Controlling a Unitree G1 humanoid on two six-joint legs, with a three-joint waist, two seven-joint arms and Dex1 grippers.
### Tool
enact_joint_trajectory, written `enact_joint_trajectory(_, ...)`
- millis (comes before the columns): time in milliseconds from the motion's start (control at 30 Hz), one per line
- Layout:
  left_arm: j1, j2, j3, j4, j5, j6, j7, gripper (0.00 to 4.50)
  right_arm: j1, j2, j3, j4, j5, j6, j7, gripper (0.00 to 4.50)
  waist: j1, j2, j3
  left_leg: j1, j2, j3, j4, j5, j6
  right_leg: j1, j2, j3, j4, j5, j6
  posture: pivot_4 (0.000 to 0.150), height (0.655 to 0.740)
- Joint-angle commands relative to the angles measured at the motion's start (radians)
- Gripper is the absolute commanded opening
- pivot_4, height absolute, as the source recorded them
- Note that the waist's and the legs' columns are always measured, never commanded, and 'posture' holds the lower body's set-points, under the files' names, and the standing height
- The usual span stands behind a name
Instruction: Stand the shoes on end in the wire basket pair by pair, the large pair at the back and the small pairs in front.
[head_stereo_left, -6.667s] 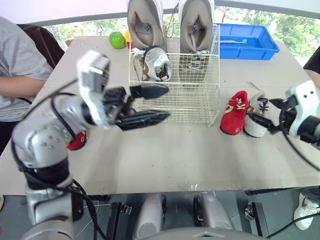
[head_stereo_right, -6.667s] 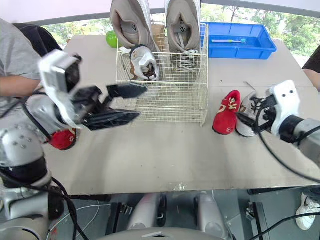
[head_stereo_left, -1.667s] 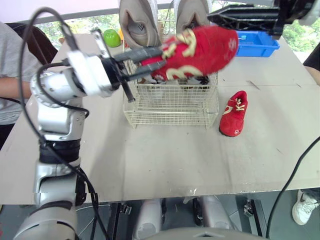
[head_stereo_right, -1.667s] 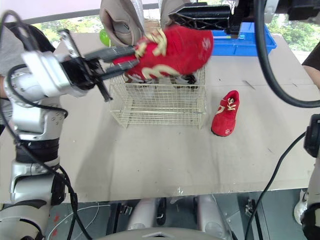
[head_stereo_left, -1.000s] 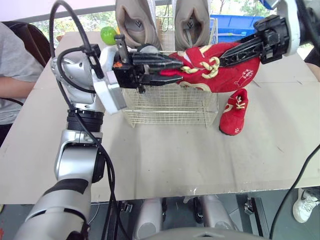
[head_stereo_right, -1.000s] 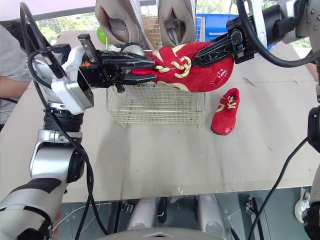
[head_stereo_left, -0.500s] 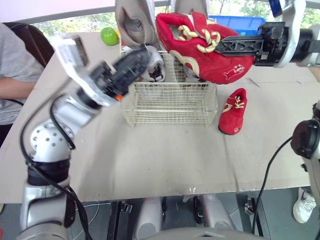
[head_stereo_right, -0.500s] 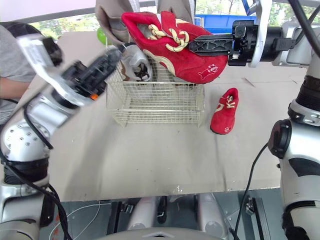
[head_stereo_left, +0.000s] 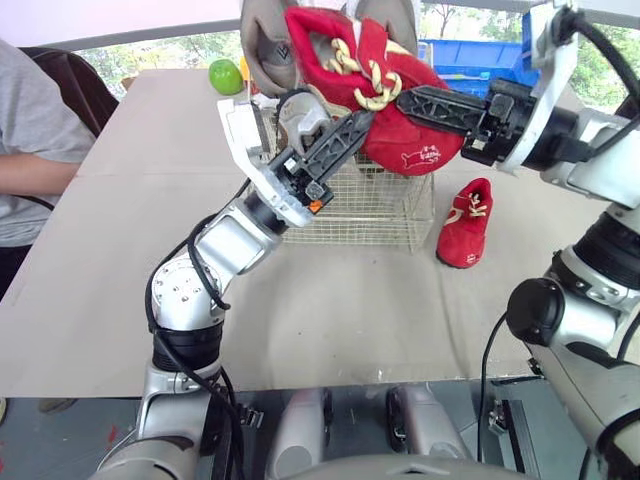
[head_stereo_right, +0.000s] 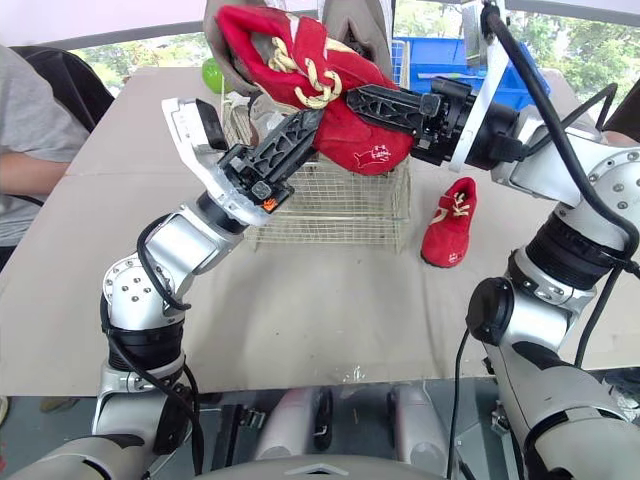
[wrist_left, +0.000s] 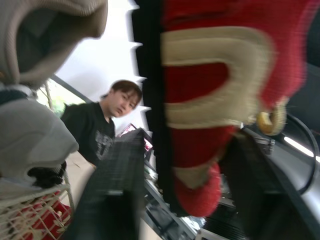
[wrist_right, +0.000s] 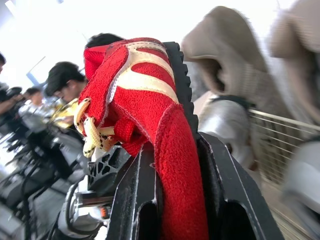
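A small red shoe (head_stereo_left: 385, 110) hangs tilted above the wire basket (head_stereo_left: 355, 205). My right gripper (head_stereo_left: 410, 100) is shut on it from the right, its fingers (wrist_right: 132, 200) clamping the shoe (wrist_right: 150, 100) on both sides. From the left, my left gripper (head_stereo_left: 362, 120) reaches up to the shoe's underside and is closing on its lower end (wrist_left: 197, 190). Two large taupe shoes (head_stereo_left: 265, 40) stand at the basket's back. A small white shoe (head_stereo_left: 300, 115) is in front of them. A small red shoe (head_stereo_left: 468, 225) lies on the table right of the basket.
A blue tray (head_stereo_left: 480, 55) sits at the back right and a green apple (head_stereo_left: 225, 75) at the back left. A person in a grey shirt (head_stereo_left: 30, 150) sits at the table's left edge. More people show in the wrist views.
My left gripper let go of the red shoe, swung away to the left, then came back to its underside. My right gripper turned the shoe more upright over the basket.
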Motion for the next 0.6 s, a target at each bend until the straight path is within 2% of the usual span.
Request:
enact_joint_trajectory(33, -0.027, 0.035, 0.053, 0.015, 0.000, 0.033, -0.045, 0.39, 0.018, 0.018, -0.017, -0.075, 0.121, -0.039, -0.094, 0.21, 0.001, 0.000, 0.000, 0.000, 0.000, 0.000, 0.000, 0.000, 0.000, 0.000, 0.000, 0.000, 0.000, 0.000, 0.000, 0.150, 0.7400)
enact_joint_trajectory(100, -0.039, 0.075, 0.064, 0.025, 0.051, 0.047, -0.092, 0.25, 0.048, 0.023, -0.002, -0.107, 0.132, -0.111, -0.137, 1.31, 0.001, 0.000, 0.000, 0.000, 0.000, -0.001, 0.000, 0.000, 0.000, 0.000, 0.000, -0.001, 0.000, 0.000, 0.000, 0.150, 0.7400)
enact_joint_trajectory(200, -0.059, 0.203, 0.103, 0.048, 0.182, 0.038, -0.263, 0.25, 0.168, -0.108, 0.117, -0.341, 0.066, -0.224, 0.037, 2.61, 0.004, 0.001, 0.000, 0.000, 0.000, -0.001, -0.001, 0.000, 0.000, 0.000, 0.000, -0.001, -0.001, 0.000, 0.000, 0.150, 0.7400)
enact_joint_trajectory(267, -0.082, 0.333, 0.154, 0.097, 0.298, -0.022, -0.471, 0.25, 0.332, -0.233, 0.238, -0.521, -0.107, -0.412, 0.206, 3.57, 0.006, 0.000, 0.000, -0.002, 0.000, -0.002, -0.002, 0.000, 0.000, 0.000, 0.000, -0.003, -0.003, 0.000, 0.000, 0.150, 0.7400)
enact_joint_trajectory(333, -0.102, 0.434, 0.172, 0.175, 0.392, -0.067, -0.630, 0.25, 0.510, -0.351, 0.329, -0.597, -0.275, -0.602, 0.344, 4.47, 0.005, -0.001, 0.000, -0.001, 0.000, -0.002, -0.004, 0.000, 0.000, 0.000, 0.001, -0.003, -0.007, 0.000, 0.000, 0.150, 0.7400)
enact_joint_trajectory(433, -0.075, 0.530, 0.115, 0.257, 0.617, -0.206, -0.834, 0.25, 0.701, -0.417, 0.361, -0.610, -0.367, -0.783, 0.475, 4.47, 0.004, 0.001, -0.001, 0.000, 0.000, 0.000, -0.008, 0.000, 0.000, 0.000, 0.001, -0.001, -0.011, 0.000, 0.000, 0.150, 0.7400)
enact_joint_trajectory(600, -0.050, 0.551, 0.039, 0.334, 0.849, -0.367, -0.986, 0.25, 0.834, -0.434, 0.324, -0.598, -0.361, -0.885, 0.528, 4.47, 0.006, 0.001, -0.001, 0.002, 0.000, 0.001, -0.009, 0.000, 0.000, 0.003, 0.000, -0.001, -0.014, 0.000, 0.000, 0.150, 0.7400)
